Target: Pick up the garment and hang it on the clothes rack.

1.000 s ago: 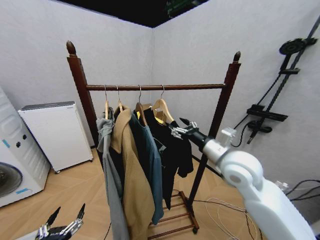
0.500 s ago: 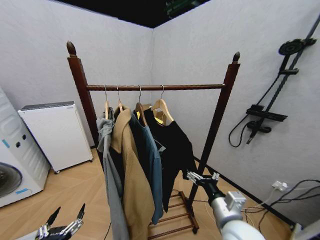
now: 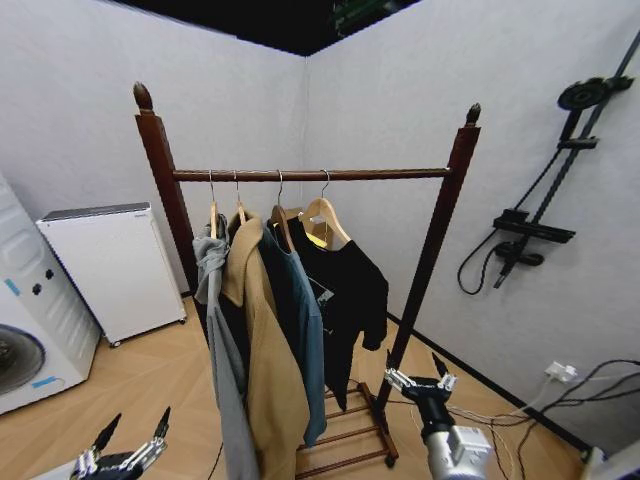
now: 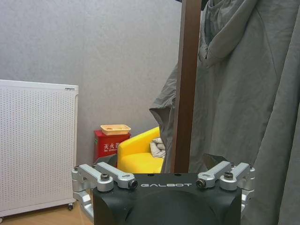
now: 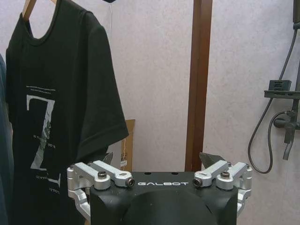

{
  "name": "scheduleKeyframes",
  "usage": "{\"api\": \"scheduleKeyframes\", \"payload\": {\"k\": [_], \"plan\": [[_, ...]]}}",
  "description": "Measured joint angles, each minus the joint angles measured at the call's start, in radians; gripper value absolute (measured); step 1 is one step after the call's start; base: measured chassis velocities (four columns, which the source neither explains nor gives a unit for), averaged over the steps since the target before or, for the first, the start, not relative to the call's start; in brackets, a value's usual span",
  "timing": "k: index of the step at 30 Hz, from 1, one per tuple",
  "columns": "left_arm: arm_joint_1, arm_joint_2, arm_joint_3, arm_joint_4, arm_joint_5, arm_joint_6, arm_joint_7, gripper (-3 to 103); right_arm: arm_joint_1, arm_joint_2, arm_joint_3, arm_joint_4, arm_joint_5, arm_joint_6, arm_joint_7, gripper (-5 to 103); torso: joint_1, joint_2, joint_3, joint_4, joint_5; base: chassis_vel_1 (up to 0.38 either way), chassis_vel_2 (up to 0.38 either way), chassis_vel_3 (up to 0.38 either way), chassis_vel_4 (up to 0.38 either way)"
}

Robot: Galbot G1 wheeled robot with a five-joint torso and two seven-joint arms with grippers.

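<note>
Garment [image 3: 345,290] hangs on its wooden hanger [image 3: 325,215] from the bar of the clothes rack [image 3: 310,174], frame centre, long axis vertical, rightmost of four. Right gripper [image 3: 420,381], lower right of the head view, sits below and clear of it with jaws spread and empty. Left gripper [image 3: 125,455], lower left, is released, in the near foreground, in front of and left of the grey hoodie [image 3: 215,300] and tan coat [image 3: 262,350].

Rack [image 3: 441,215]: dark reddish-brown wood. T-shirt [image 3: 352,300]: black, pale graphic with large "Z" on chest; hanger [image 3: 322,215] light wood. Coat [image 3: 262,350]: tan. Hoodie [image 3: 218,330]: grey. Walls: pale grey. Floor [image 3: 140,385]: light wood, herringbone. Chair [image 4: 139,157]: yellow.
</note>
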Motion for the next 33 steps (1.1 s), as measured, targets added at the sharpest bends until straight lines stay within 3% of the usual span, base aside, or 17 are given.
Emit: {"api": "scheduleKeyframes", "payload": {"k": [33], "plan": [[0.000, 0.000, 0.000, 0.000, 0.000, 0.000, 0.000, 100, -0.050, -0.020, -0.009, 0.016, -0.034, 0.101, 0.021, 100, 0.000, 0.000, 0.000, -0.0001, 0.0000, -0.047, -0.049, -0.048, -0.046]]}}
